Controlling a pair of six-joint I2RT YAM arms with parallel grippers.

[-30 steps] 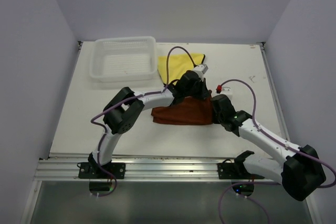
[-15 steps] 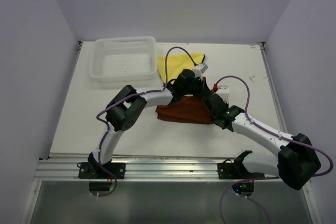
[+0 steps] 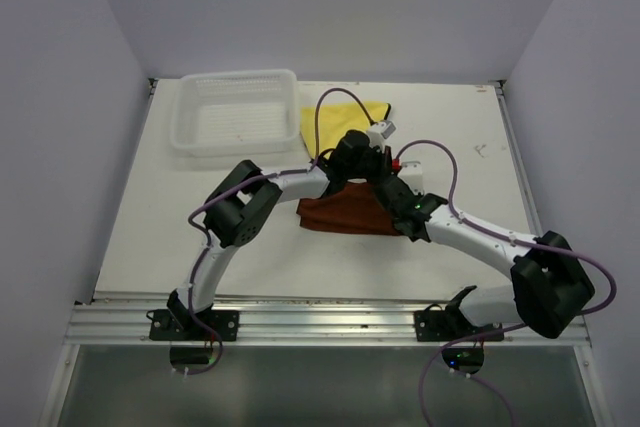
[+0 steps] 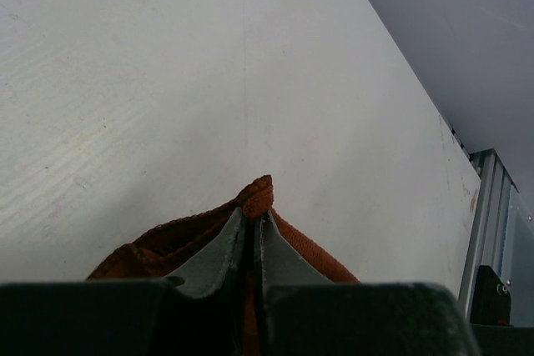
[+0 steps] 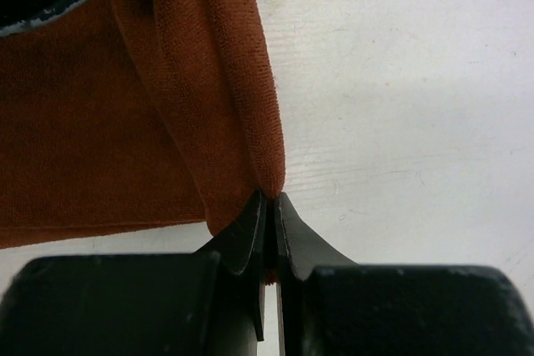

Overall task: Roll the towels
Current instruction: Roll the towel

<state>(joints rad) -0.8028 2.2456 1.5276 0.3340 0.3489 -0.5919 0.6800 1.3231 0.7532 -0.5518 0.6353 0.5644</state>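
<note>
The rust-brown towel (image 3: 338, 215) lies bunched mid-table under both wrists. My left gripper (image 3: 368, 169) is shut on a corner of it; in the left wrist view that corner (image 4: 259, 196) pokes up between the closed fingertips of the gripper (image 4: 254, 216). Close beside it, my right gripper (image 3: 392, 185) is shut on a folded edge of the same towel (image 5: 167, 81), which hangs from the right gripper (image 5: 271, 198) in its wrist view. The yellow towel (image 3: 338, 123) lies flat behind the grippers, partly hidden by the left arm.
A white mesh basket (image 3: 240, 76) stands at the back left, next to the yellow towel. A purple cable (image 3: 325, 112) loops over the yellow towel. The table's metal rail (image 3: 300, 319) runs along the near edge.
My right gripper still holds its edge of the rust-brown towel beside the left gripper. The towel has bunched narrower. The left gripper has barely moved.
</note>
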